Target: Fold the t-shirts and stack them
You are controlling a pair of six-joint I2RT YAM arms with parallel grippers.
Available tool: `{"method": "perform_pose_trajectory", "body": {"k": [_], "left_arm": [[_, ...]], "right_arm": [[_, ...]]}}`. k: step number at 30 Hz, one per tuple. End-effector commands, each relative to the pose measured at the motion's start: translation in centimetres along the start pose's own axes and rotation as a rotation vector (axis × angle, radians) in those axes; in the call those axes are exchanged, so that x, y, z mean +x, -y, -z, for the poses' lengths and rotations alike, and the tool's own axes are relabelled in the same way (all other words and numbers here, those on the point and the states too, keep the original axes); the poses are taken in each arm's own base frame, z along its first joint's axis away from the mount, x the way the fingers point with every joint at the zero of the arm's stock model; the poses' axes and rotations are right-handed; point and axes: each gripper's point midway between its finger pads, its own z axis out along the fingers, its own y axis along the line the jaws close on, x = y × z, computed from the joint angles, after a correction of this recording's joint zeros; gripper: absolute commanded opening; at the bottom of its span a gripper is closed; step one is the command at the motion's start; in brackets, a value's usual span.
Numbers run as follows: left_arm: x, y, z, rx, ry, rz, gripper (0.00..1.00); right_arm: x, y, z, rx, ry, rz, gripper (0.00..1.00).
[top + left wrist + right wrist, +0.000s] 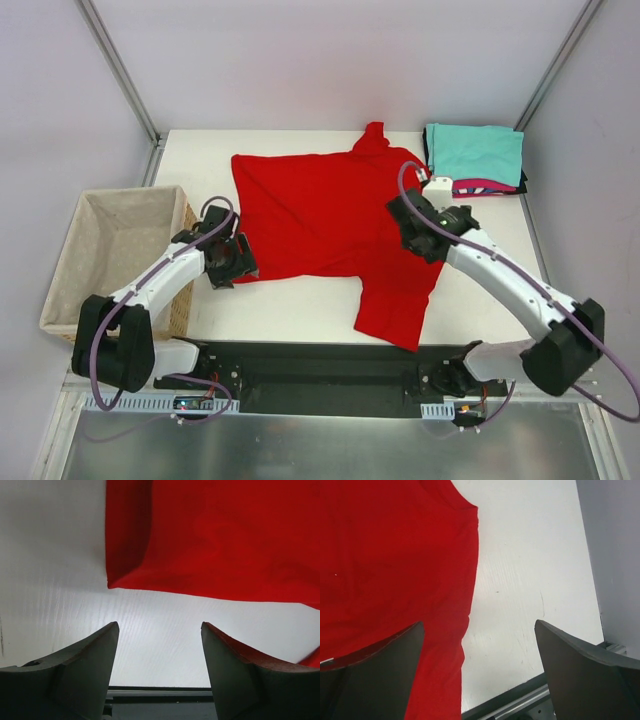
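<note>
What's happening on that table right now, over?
Left gripper open, empty, beside red shirt. Right gripper open, over its right edge. Shirt spread out, unfolded; folded stack far right. Nothing on it.

The red t-shirt (pixel 320 225) lies spread across the desk (pixel 290 300). Far right, a folded teal t-shirt (pixel 475 152) tops a magenta-pink t-shirt (pixel 482 186).
</note>
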Motion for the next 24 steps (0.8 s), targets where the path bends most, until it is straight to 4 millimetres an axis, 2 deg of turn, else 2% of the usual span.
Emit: {"method": "perform_pose_trajectory", "body": {"k": [1, 5, 9, 17, 24], "left_arm": [[1.3, -0.7, -1.4, -0.027, -0.032, 0.068, 0.66], [1.8, -1.4, -1.9, -0.057, -0.048, 0.086, 0.61], [1.8, -2.1, -2.1, -0.090, -0.034, 0.097, 0.61], [0.1, -3.7, -2.2, -0.185, 0.063, 0.116, 0.60], [-0.8, -3.8, -2.4, -0.217, 0.087, 0.132, 0.59]], "right_arm": [[0.1, 3.4, 2.1, 0.023, 0.037, -0.027, 0.97], [0.1, 4.7, 2.9, 0.019, 0.061, -0.048, 0.96], [0.6, 5.0, 3.0, 0.007, 0.059, -0.057, 0.97], [1.4, 5.0, 2.7, 0.005, 0.052, -0.047, 0.96], [1.7, 4.7, 2.7, -0.015, 0.048, -0.047, 0.97]]}}
